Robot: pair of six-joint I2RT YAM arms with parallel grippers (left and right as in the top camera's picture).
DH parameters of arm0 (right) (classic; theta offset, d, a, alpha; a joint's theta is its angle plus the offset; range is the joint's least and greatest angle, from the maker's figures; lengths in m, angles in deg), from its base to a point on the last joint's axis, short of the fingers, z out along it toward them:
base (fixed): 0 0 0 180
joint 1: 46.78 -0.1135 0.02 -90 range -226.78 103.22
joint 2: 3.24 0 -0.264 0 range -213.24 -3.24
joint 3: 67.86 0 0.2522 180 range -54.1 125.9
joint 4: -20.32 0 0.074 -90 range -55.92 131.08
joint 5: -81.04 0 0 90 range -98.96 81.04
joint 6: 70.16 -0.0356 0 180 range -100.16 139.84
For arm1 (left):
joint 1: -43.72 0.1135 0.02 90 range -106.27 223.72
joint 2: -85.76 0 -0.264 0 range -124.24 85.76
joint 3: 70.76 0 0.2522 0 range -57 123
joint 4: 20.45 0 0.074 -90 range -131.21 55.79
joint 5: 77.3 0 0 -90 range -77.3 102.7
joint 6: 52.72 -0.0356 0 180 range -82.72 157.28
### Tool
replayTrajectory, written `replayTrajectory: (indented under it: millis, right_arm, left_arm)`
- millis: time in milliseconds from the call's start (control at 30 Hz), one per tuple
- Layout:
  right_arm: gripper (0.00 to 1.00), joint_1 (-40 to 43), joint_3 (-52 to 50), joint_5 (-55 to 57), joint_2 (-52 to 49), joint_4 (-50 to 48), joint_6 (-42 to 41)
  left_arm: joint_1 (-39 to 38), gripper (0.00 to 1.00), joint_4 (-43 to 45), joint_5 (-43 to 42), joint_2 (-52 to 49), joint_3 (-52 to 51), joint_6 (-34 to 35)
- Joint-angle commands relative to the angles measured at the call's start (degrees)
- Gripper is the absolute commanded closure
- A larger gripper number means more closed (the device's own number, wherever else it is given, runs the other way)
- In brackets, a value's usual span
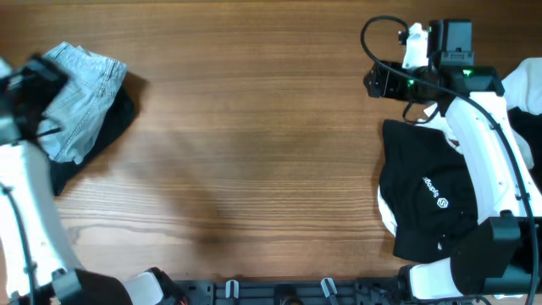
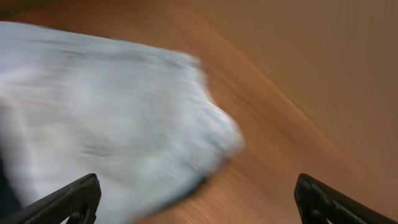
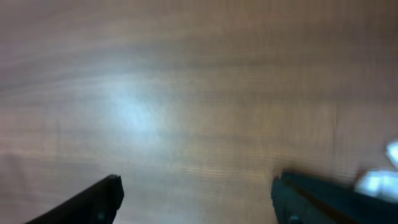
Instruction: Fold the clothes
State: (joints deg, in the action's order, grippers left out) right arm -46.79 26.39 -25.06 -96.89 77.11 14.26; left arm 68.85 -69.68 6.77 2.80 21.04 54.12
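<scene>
A folded pale denim garment (image 1: 80,97) lies on a dark cloth (image 1: 102,135) at the table's far left. In the left wrist view the denim (image 2: 106,118) is a blur. My left gripper (image 2: 196,202) is open and empty high above the denim. A black garment with a small white logo (image 1: 428,199) lies crumpled at the right, with a white cloth (image 1: 529,85) behind it. My right gripper (image 1: 381,82) hovers over bare wood beyond the black garment; in its wrist view the right gripper (image 3: 196,199) is open and empty.
The wooden table (image 1: 254,144) stretches between the two piles. The right arm (image 1: 483,152) crosses over the black garment. The left arm (image 1: 25,195) stands along the left edge. A black rail (image 1: 279,291) runs along the front edge.
</scene>
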Motion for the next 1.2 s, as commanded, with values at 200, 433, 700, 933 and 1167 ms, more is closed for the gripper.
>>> replayTrajectory:
  millis: [200, 433, 700, 933, 1167]
  right_arm:
    - [0.0, 0.33, 6.36, 6.32, 4.33, 9.73, 3.41]
    - [0.0, 0.63, 0.26, 6.95, 20.02, 9.35, -0.42]
    - [0.0, 0.63, -15.5, 7.56, 41.94, 5.9, -0.61]
    - [0.0, 0.63, -15.47, 7.58, 43.19, 11.04, -0.57]
    - [0.0, 0.63, -15.47, 7.58, 38.38, 11.21, -0.5]
  left_arm:
    - [-14.29, 0.0, -20.76, 1.03, 0.74, 0.35, -5.35]
    - [-12.15, 0.04, -26.25, 0.44, 13.35, -3.37, -4.46]
    - [-12.15, 0.0, -22.03, -1.92, 35.91, -15.32, -4.39]
    - [-12.15, 0.0, -22.23, -1.92, 40.81, -15.32, -4.39]
    - [-12.15, 0.0, -22.23, -1.92, 40.74, -15.32, -4.39]
